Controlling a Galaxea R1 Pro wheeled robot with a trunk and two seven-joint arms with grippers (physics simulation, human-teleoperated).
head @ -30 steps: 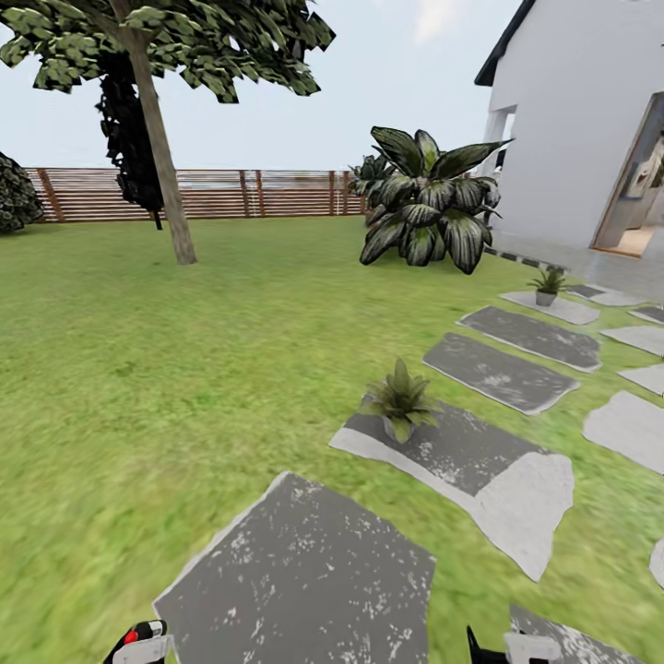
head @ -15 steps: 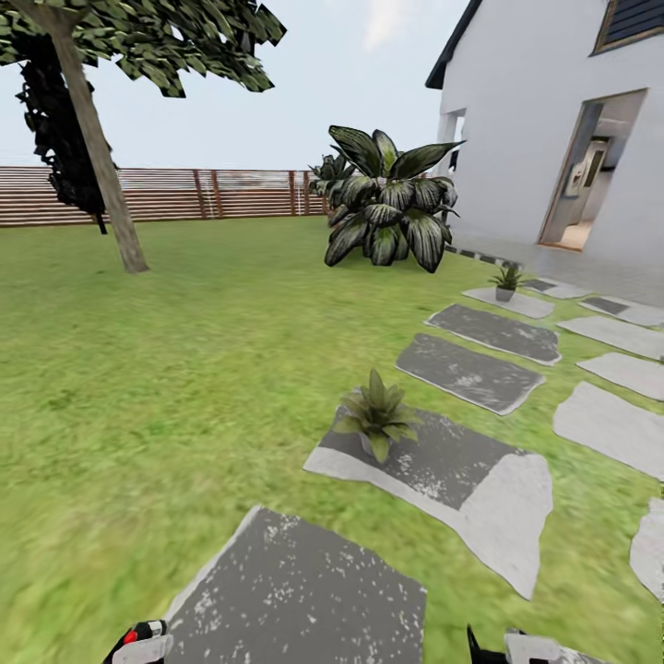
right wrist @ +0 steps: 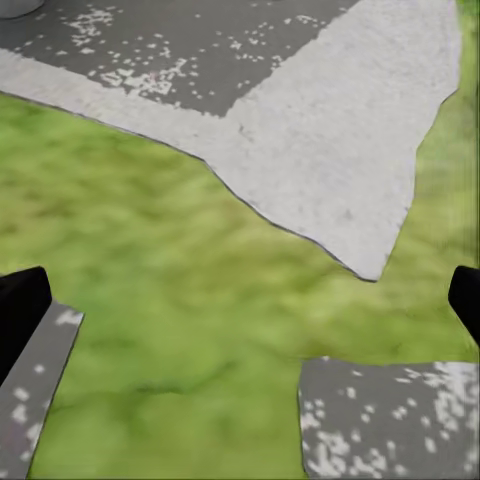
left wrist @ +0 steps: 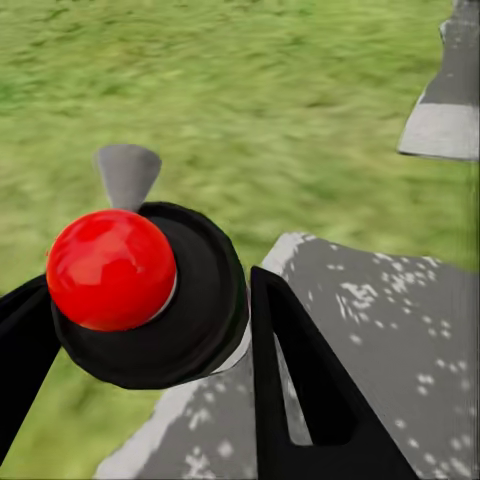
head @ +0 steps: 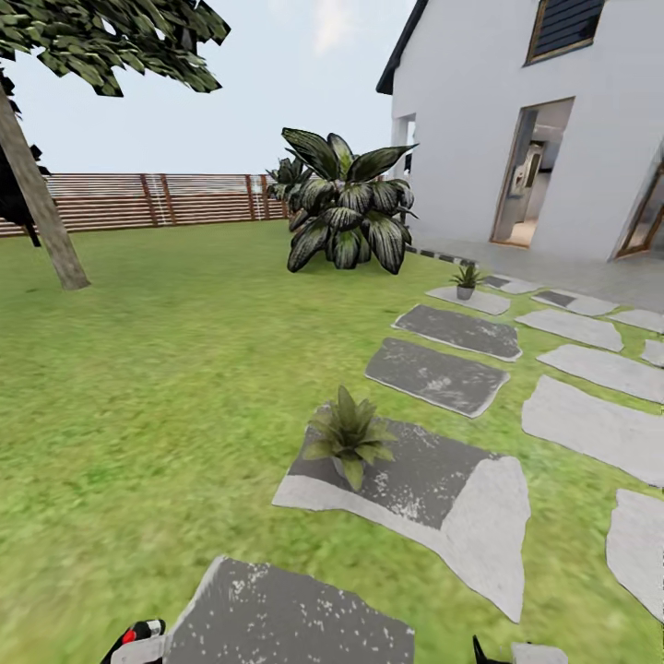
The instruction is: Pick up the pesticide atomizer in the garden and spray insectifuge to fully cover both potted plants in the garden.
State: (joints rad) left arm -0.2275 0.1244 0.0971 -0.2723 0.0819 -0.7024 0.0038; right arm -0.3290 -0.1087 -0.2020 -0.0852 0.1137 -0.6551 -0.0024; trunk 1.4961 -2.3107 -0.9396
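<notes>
The garden (head: 166, 369) lawn spreads ahead of me, with a run of grey stepping stones (head: 433, 373) leading towards the house. The nearer of the potted plants (head: 349, 438) sits on the second big stone, just ahead and slightly right of centre; the second potted plant (head: 466, 279) stands well beyond it, on a far stone by the doorway. The left gripper (left wrist: 150, 300) has its jaws clenched around what I take to be the pesticide atomizer (left wrist: 195, 300), a dark round body with a red knob and a grey nozzle, over the edge of a stone. The right gripper (right wrist: 240, 300) hangs with jaws released, holding nothing. I'd roll close to the near rosette, stop squarely, and aim the nozzle down over its leaves before spraying
</notes>
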